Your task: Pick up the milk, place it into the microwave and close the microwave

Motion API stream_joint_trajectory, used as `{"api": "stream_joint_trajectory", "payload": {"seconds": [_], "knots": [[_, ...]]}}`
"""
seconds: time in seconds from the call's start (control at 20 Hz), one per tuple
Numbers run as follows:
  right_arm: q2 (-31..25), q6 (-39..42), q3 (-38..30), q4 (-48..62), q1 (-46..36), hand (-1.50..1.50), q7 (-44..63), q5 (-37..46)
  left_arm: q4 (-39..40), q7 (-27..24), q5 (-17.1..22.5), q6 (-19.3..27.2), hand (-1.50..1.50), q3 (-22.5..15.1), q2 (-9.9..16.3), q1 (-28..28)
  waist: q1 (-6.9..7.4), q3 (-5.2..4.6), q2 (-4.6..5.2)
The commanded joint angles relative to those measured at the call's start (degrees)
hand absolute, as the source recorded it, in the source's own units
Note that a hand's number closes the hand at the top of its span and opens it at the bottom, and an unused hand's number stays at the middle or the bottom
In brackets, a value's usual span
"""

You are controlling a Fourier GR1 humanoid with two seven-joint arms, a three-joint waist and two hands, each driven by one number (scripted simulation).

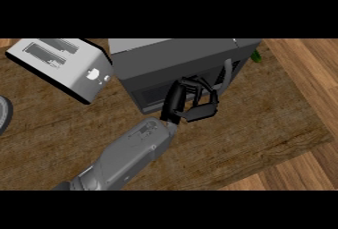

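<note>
The grey microwave (pixel 178 56) stands at the back middle of the counter, its dark door front (pixel 155 91) facing me and looking closed, with the pale handle (pixel 228 74) at its right side. My left hand (pixel 177 102) is right in front of that door, fingers (pixel 206 89) curled and nothing visible inside them. Its grey forearm (pixel 128 154) comes in from the lower left. No milk shows anywhere in the head view. My right hand is out of view.
A silver toaster (pixel 66 67) sits at the back left, close to the microwave. A dark round rim (pixel 4 114) shows at the left border. Something green (pixel 256 56) peeks out behind the microwave's right corner. The counter's edge (pixel 310 116) runs down the right.
</note>
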Motion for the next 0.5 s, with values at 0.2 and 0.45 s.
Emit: {"api": "stream_joint_trajectory", "payload": {"seconds": [0.2,0.45], "knots": [[-2.2,0.8,-1.3,1.4,-1.8,-1.5,1.8,-2.3,3.9,-3.8,3.7,-1.2,1.5,2.4,0.0,-4.7,-0.71,0.19,0.54],[-4.1,0.5,-2.9,2.4,-3.8,-1.5,3.0,-3.3,4.5,-6.2,5.4,-1.2,1.5,2.1,0.0,-4.4,-0.65,0.15,0.8]]}}
